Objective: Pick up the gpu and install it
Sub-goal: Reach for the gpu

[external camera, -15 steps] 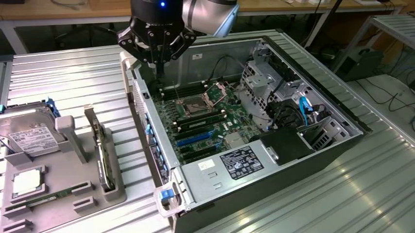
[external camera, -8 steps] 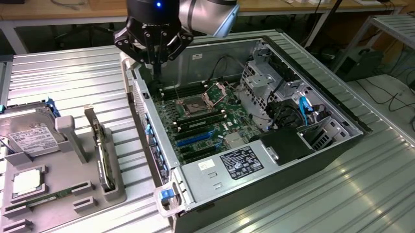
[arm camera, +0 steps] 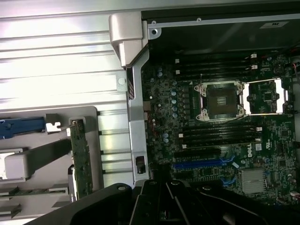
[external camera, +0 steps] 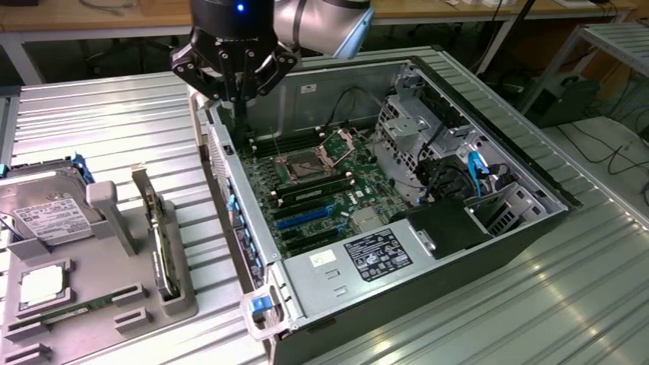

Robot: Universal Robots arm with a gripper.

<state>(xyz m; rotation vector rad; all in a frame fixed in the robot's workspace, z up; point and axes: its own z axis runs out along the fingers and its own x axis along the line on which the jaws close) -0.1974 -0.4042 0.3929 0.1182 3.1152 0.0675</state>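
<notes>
- Exterior view, nearest: a grey tray (external camera: 109, 220) lay on the ribbed table (external camera: 121, 129) at the exterior view's left, its outer side cut off by the frame.
- In the tray, the gpu (external camera: 160, 243) stood on edge in a slot at the side nearest the case, untouched and well apart from the gripper.
- The gpu's lower edge sat down in the slot, and its bracket was hard to make out. In the wrist view the gpu (arm camera: 80, 159) showed as a thin upright board in the same slot.
- Also in the tray were a RAM stick (external camera: 61, 310) lying flat, a square chip (external camera: 42, 283) and a hard drive (external camera: 41, 209) with a white label.
- Just beside the tray, the open case (external camera: 315, 296) lay on its side, its near corner cut off below.
- Inside the case, a power supply (external camera: 381, 255) sat at the near end. Beyond it were the motherboard (external camera: 324, 190) with blue slots (external camera: 304, 217) and a bare socket (external camera: 304, 166).
- Toward the exterior view's right, a drive cage (external camera: 406, 129) and blue cables (external camera: 476, 171) hid part of the board.
- Farthest, the gripper (external camera: 242, 99) hung over the case's far corner, claw pressed together and holding nothing. Whether its tips touched anything could not be told, and the arm above was cut off.
</notes>
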